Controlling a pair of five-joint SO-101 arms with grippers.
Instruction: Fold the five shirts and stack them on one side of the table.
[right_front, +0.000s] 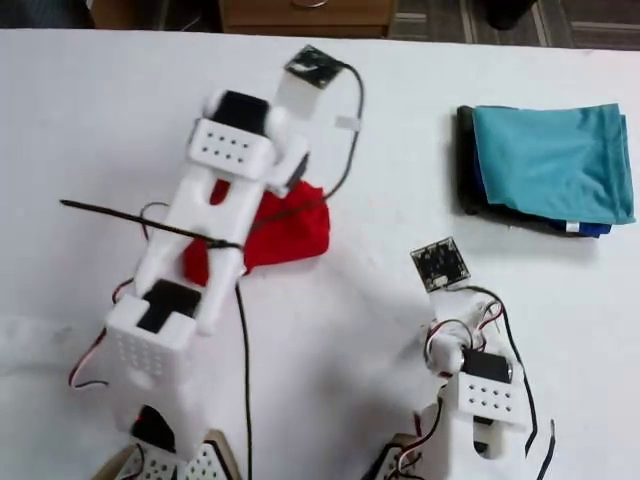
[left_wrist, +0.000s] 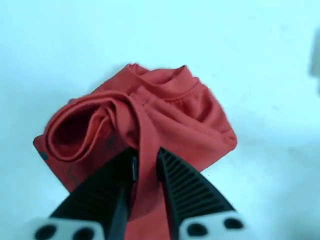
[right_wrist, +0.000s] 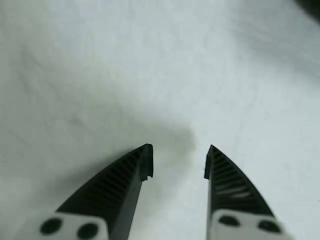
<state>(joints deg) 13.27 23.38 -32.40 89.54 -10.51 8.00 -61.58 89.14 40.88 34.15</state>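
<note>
A crumpled red shirt (right_front: 290, 228) lies on the white table (right_front: 100, 120) left of centre, partly under the left arm. In the left wrist view my left gripper (left_wrist: 146, 157) is shut on a bunched fold of the red shirt (left_wrist: 165, 112). At the right side of the table sits a stack of folded shirts (right_front: 550, 165), a teal one on top with dark and blue ones beneath. My right gripper (right_wrist: 177, 160) is open over bare table, nothing between its fingers; that arm (right_front: 470, 370) sits near the front right.
Black cables (right_front: 245, 350) run across the table by the left arm, and a thin black rod (right_front: 110, 215) sticks out to its left. Wooden furniture (right_front: 300, 15) stands beyond the table's far edge.
</note>
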